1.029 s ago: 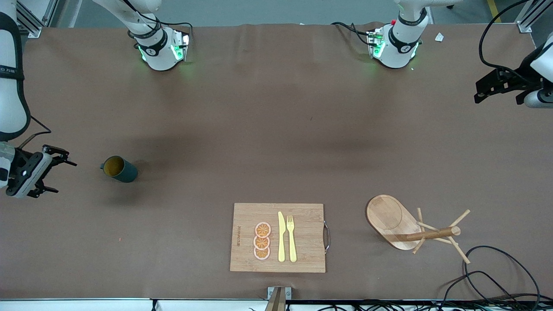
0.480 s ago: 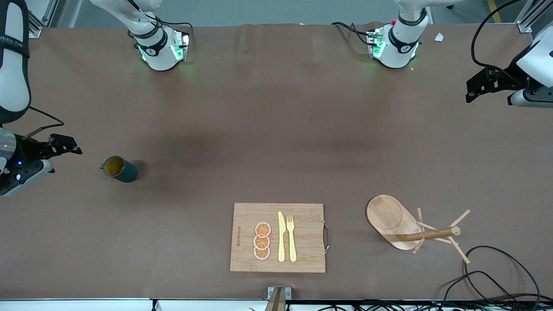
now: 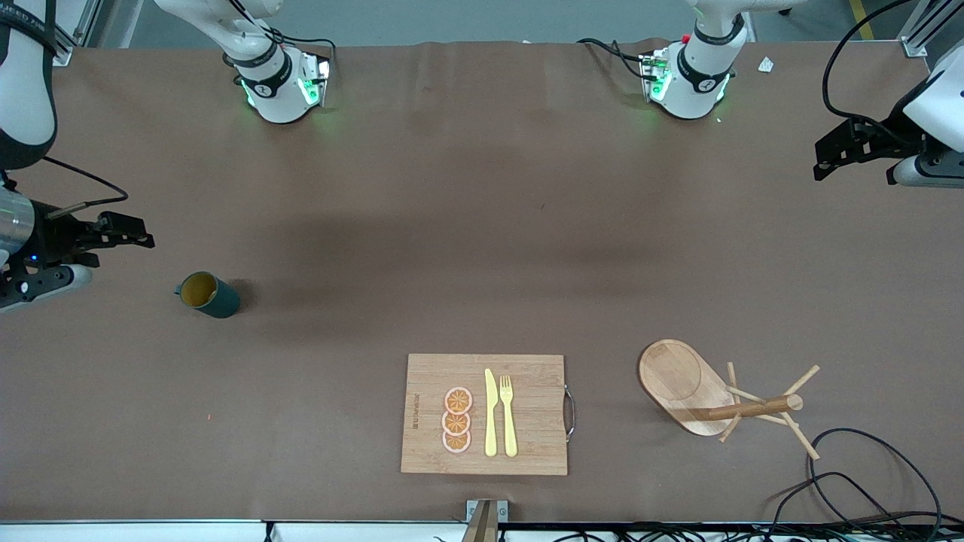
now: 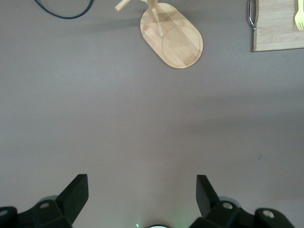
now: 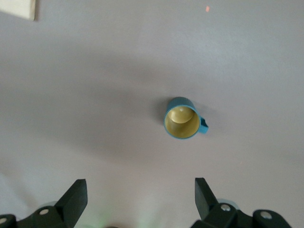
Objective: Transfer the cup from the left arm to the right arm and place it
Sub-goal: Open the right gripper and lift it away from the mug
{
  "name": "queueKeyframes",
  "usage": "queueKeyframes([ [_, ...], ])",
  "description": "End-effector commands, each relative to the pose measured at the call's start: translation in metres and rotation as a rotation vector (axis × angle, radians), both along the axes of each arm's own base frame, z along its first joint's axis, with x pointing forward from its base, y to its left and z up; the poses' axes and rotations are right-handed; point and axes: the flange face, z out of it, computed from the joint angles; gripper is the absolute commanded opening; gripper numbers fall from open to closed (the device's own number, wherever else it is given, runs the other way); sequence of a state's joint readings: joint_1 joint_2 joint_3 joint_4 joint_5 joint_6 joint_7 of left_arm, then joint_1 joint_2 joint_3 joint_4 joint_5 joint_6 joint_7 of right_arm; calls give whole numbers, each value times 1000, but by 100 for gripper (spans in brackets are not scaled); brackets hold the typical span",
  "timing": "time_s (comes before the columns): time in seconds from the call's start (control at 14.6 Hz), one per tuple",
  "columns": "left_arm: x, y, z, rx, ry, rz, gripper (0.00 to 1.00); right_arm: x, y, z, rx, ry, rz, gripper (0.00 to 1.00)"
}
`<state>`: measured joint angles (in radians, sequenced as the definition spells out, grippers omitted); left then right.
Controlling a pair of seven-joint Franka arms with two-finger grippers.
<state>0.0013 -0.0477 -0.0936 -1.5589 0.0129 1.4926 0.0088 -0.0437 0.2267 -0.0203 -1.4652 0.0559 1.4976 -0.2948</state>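
Note:
The dark teal cup (image 3: 208, 293) stands upright on the brown table toward the right arm's end, its tan-yellow inside showing. It also shows in the right wrist view (image 5: 182, 124), handle to one side. My right gripper (image 3: 135, 233) hovers open and empty over the table's right-arm end, apart from the cup; its fingers (image 5: 75, 195) are spread wide around the gripper's centre (image 5: 140, 197). My left gripper (image 3: 832, 156) hangs open and empty over the left arm's end of the table, and its own view (image 4: 141, 195) shows only bare table between the fingers.
A wooden cutting board (image 3: 535, 414) with a yellow knife, a fork and orange slices lies near the front camera. A wooden peg rack (image 3: 704, 391) on an oval base lies beside it toward the left arm's end, also in the left wrist view (image 4: 172, 34). Black cables (image 3: 866, 482) trail there.
My right gripper has moved toward the robots' bases and turned, staying open beside the cup. My left gripper has shifted slightly. The cup has not moved.

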Motion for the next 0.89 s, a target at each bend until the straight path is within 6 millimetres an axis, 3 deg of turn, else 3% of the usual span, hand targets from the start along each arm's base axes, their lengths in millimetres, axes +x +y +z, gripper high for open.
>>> queueKeyframes([
  [0.0, -6, 2, 5, -14, -16, 4, 100, -17, 1, 27, -46, -8, -131, 100],
  [0.62, -7, 0, 7, -14, -20, 0, 100, -68, 2, 88, -72, 5, -295, 100],
  [0.82, -7, -11, 7, -12, -21, 14, 100, -87, 1, 102, -70, -4, -298, 100],
])
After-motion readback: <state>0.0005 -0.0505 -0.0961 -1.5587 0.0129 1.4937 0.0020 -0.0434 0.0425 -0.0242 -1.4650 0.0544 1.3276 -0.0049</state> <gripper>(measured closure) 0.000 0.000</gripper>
